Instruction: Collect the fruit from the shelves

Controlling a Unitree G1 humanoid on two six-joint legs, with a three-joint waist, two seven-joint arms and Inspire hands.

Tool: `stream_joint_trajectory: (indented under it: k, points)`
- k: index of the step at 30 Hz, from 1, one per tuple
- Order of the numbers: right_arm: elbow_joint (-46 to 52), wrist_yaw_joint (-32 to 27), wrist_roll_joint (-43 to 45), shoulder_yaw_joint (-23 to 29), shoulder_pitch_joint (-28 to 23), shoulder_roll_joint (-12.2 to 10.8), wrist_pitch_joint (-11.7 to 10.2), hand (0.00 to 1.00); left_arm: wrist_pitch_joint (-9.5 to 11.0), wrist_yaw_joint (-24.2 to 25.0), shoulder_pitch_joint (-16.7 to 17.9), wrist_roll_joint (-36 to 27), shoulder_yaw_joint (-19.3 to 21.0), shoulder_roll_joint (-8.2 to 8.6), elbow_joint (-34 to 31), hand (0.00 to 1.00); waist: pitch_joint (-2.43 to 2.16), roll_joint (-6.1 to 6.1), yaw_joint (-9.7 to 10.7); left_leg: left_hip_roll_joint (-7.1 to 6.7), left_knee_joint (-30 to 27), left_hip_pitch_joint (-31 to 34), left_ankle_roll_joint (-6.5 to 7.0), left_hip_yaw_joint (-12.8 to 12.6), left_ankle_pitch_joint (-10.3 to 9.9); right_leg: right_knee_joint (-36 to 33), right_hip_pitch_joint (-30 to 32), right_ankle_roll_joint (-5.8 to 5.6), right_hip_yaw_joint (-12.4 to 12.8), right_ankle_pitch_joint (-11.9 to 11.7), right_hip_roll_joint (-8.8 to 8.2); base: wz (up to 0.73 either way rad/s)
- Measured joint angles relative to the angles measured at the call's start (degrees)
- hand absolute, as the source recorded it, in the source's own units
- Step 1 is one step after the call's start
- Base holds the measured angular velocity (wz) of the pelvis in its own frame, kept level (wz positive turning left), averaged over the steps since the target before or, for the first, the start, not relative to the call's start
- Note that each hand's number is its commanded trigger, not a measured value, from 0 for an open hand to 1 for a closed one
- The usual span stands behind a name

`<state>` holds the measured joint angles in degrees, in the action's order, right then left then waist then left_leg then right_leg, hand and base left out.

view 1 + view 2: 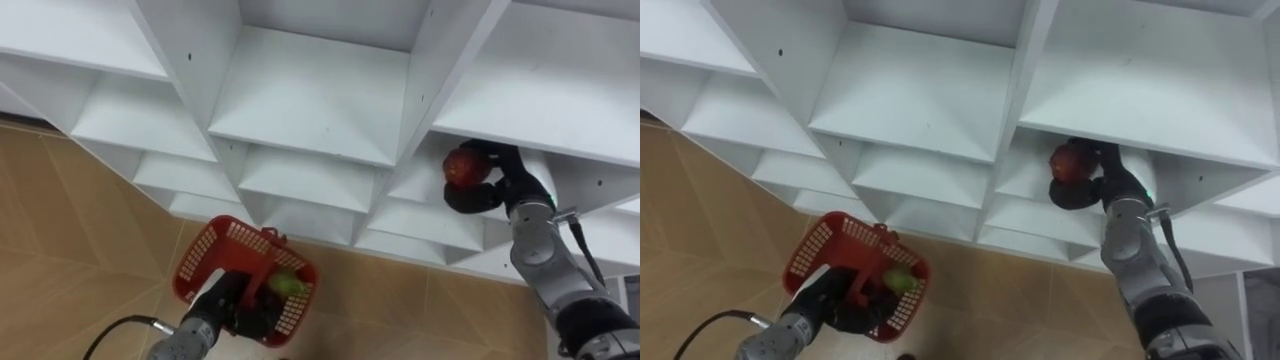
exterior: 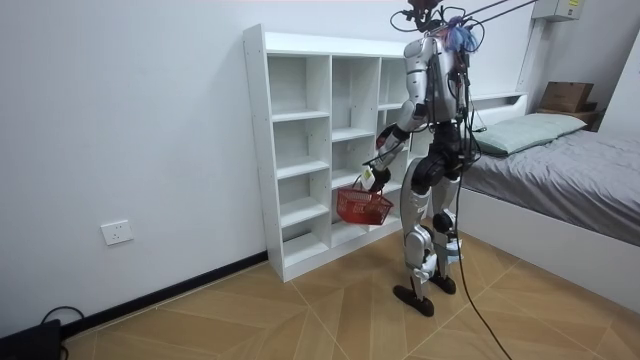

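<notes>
Right hand (image 1: 497,188): fingers curled round the red apple (image 1: 465,167), cupping it from below and behind. The apple sits at the mouth of a compartment in the closet's (image 1: 310,110) third column from the left, just under the front edge of the board above.

Handling (judged): firm, smooth skin, likely a little slippery. Moderate weight, and it would bruise if dropped. Best held round its widest part with the thumb opposed, as it is here. Do not squeeze hard.

Look: round, dark red, with a slight sheen on the upper side.

Left hand (image 1: 236,303): closed on the handle of the red basket (image 1: 215,248), held well above the floor (image 1: 60,220) in front of the closet's lower shelves. A green fruit (image 1: 287,284) lies inside, near the basket's right rim.
</notes>
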<state>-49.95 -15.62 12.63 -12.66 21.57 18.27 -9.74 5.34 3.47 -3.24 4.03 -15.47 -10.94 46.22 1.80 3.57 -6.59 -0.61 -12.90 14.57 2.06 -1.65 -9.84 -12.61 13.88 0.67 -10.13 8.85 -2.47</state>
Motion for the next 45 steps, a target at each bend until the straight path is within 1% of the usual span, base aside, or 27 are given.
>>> stream_joint_trajectory:
  k: [4, 7, 9, 12, 15, 17, 18, 20, 21, 22, 23, 25, 30, 34, 38, 40, 43, 45]
  points:
    - [5.5, 2.7, 0.1, -0.8, -3.5, 0.0, 0.0, 1.0, 0.0, 0.1, 0.5, -1.1, 0.0, 0.07, -3.0, 1.0, -0.05, -0.07, 0.1, 0.01, 0.0, -0.3, 0.0, -0.1, 0.0, 0.0, -0.2, 0.0, 0.3, 0.0, -0.02, -0.05]
    - [6.7, 5.0, 0.1, -2.3, -5.2, 0.0, -0.2, 1.0, 0.9, 0.0, 0.5, -1.3, 0.0, 0.25, -3.9, 1.0, -0.09, -0.11, 0.2, 0.02, 0.0, -2.1, 0.0, -0.6, 0.0, 0.0, -1.9, -0.01, 0.4, 0.0, -0.04, -0.02]
    - [7.6, 6.6, -0.3, -2.6, -6.2, 0.0, -0.2, 1.0, 1.5, -0.1, 0.6, -1.2, 0.0, 0.3, -4.0, 1.0, -0.16, -0.11, 0.1, 0.1, 0.1, -3.0, 0.0, -1.4, 0.0, 0.0, -2.6, -0.02, 0.6, 0.0, -0.01, -0.1]
    - [9.7, 9.2, -1.5, -4.5, -8.9, 0.0, -0.2, 1.0, 1.6, 0.0, 0.7, -1.3, -0.1, 0.37, -4.0, 1.0, -0.41, -0.44, 0.3, 0.11, 0.2, -4.7, 0.0, -1.5, 0.0, 0.0, -4.2, -0.02, 0.6, 0.0, -0.03, -0.04]
    - [11.8, 11.0, -1.1, -4.7, -11.2, 0.0, -0.2, 1.0, 1.6, 0.0, 1.1, -1.1, -0.1, 0.59, -4.4, 1.0, -0.55, -0.64, 0.7, 0.11, 0.2, -6.0, 0.0, -1.5, 0.0, 0.0, -5.5, -0.03, 0.7, 0.0, -0.03, 0.0]
    - [15.8, 12.3, 0.7, -4.6, -13.7, 0.0, -0.1, 1.0, 1.7, 0.0, 2.4, -1.1, -0.1, 0.57, -7.0, 1.0, -0.87, -1.01, 1.8, 0.11, 0.4, -7.1, 0.0, -1.6, 0.0, 0.0, -6.5, -0.03, 0.8, 0.0, -0.05, 0.04]
    - [17.1, 12.7, 1.3, -4.6, -14.4, -0.1, -0.1, 1.0, 1.7, -0.1, 2.7, -1.2, -0.1, 0.58, -7.4, 1.0, -0.94, -1.11, 2.1, 0.12, 0.6, -7.5, 0.0, -1.6, 0.0, 0.0, -6.8, -0.03, 0.8, 0.0, -0.04, -0.04]
    - [21.1, 14.4, 2.8, -4.8, -17.0, -0.1, -0.2, 1.0, 1.9, -0.5, 3.1, -2.1, -0.1, 0.94, -8.2, 1.0, -1.26, -1.22, 2.3, 0.26, 1.5, -9.5, 0.0, -2.5, 0.0, 0.0, -8.0, -0.03, 1.4, 0.0, 0.12, -0.19]
    - [22.5, 15.2, 2.8, -4.9, -18.1, -0.1, -0.2, 1.0, 2.0, -0.6, 3.2, -2.1, -0.1, 0.98, -8.5, 1.0, -1.46, -1.12, 2.3, 0.33, 1.7, -10.1, 0.01, -3.0, 0.0, -0.1, -8.4, -0.01, 2.1, 0.0, 0.24, -0.2]
    - [23.0, 15.5, 2.8, -4.9, -18.6, -0.1, -0.2, 1.0, 2.1, -0.6, 3.2, -2.1, -0.1, 0.97, -8.5, 1.0, -1.46, -1.1, 2.3, 0.36, 1.7, -10.5, 0.01, -3.0, 0.0, 0.0, -8.8, 0.02, 2.2, 0.0, 0.26, -0.14]
    - [24.1, 16.2, 3.0, -5.0, -19.4, -0.2, -0.2, 1.0, 2.1, -0.6, 3.2, -2.1, -0.1, 0.92, -8.6, 1.0, -1.63, -0.95, 2.6, 0.37, 1.8, -11.0, 0.01, -3.0, 0.0, 0.0, -9.1, 0.04, 2.2, 0.0, 0.27, -0.06]
    - [25.2, 17.2, 3.1, -5.6, -19.9, -0.6, -0.2, 1.0, 2.2, -0.5, 3.3, -2.1, -0.3, 0.58, -8.6, 1.0, -1.81, -0.64, 3.2, 0.42, 1.9, -11.5, -0.03, -3.1, 0.0, 0.2, -9.4, 0.12, 2.2, -0.1, 0.5, -0.06]
    - [26.8, 20.1, 4.2, -6.3, -22.8, -1.6, -0.2, 1.0, 2.2, 0.9, 3.4, -2.1, -0.6, 1.01, -8.7, 1.0, -1.82, -0.51, 4.0, 0.73, 2.1, -13.3, -0.1, -3.5, 0.1, 1.0, -11.5, 0.27, 2.1, -0.6, 0.7, -0.02]
    - [26.9, 21.6, 4.8, -6.3, -23.6, -2.7, -0.2, 1.0, 2.2, 1.9, 3.4, -2.1, -0.5, 1.07, -9.1, 1.0, -1.75, -0.49, 4.8, 0.73, 2.3, -13.7, -0.1, -3.5, 0.1, 1.1, -11.9, 0.27, 2.2, -0.6, 0.7, -0.01]
    - [27.8, 22.1, 6.0, -6.3, -23.9, -3.3, -0.2, 1.0, 2.2, 2.3, 3.4, -2.0, -0.5, 1.18, -11.7, 1.0, -1.52, -0.3, 4.7, 0.73, 2.7, -14.3, -0.1, -3.9, 0.1, 1.1, -12.2, 0.22, 2.5, -0.6, 0.78, -0.04]
    - [27.8, 22.1, 6.2, -6.3, -23.9, -3.9, -0.2, 1.0, 2.3, 2.3, 3.4, -2.1, -0.5, 1.22, -12.1, 1.0, -1.47, -0.29, 4.7, 0.74, 2.9, -14.5, -0.11, -4.1, 0.1, 1.2, -12.4, 0.2, 2.7, -0.6, 0.82, -0.05]
    - [27.8, 22.1, 6.5, -6.3, -23.9, -4.7, -0.1, 1.0, 2.2, 2.3, 3.5, -2.1, -0.5, 1.26, -12.2, 1.0, -1.21, -0.3, 4.7, 0.75, 3.3, -14.9, -0.11, -4.4, 0.1, 1.2, -12.5, 0.17, 3.0, -0.6, 0.92, -0.06]
    - [27.8, 22.2, 6.5, -6.3, -23.9, -5.0, -0.1, 1.0, 2.2, 2.3, 3.5, -2.0, -0.5, 1.33, -12.2, 1.0, -1.19, -0.28, 4.7, 0.74, 3.4, -14.9, -0.1, -4.4, 0.1, 1.4, -12.5, 0.17, 3.0, -0.6, 0.98, 0.0]
